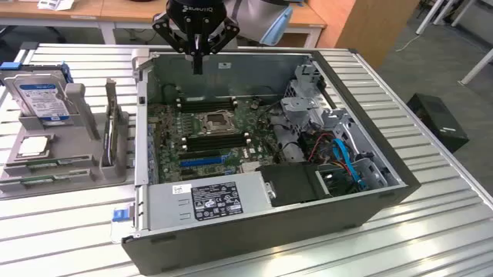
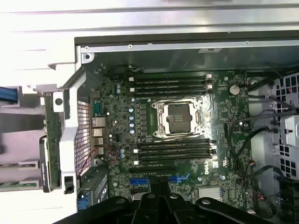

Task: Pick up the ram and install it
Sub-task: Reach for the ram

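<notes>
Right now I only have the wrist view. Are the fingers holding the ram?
Observer: No. The gripper hangs above the far end of the open case, with its fingers shut on nothing.
Operator: Where is the ram, then?
Observer: Two ram sticks lie in the grey holder on the exterior view's left, outside the case.
Operator: What else is in that holder?
Observer: A hard drive stands upright at its far end.
</notes>
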Robot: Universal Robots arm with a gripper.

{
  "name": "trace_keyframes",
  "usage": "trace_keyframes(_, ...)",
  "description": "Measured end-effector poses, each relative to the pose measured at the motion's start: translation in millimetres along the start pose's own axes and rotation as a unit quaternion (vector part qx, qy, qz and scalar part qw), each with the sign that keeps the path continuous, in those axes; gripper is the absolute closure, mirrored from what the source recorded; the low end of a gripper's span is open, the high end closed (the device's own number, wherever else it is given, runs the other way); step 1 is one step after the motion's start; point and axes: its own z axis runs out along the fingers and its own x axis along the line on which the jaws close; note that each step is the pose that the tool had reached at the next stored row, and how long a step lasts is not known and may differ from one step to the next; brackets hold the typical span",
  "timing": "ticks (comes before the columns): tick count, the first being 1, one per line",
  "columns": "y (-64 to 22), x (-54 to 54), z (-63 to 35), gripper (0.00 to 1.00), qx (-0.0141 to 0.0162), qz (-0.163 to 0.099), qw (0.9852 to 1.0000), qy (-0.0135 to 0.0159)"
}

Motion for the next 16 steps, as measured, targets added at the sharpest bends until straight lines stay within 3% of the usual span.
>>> trace_keyframes(16, -0.2, 2.3, 0.2, 0.89, -0.0001, 0.000, 1.0000, -0.0001)
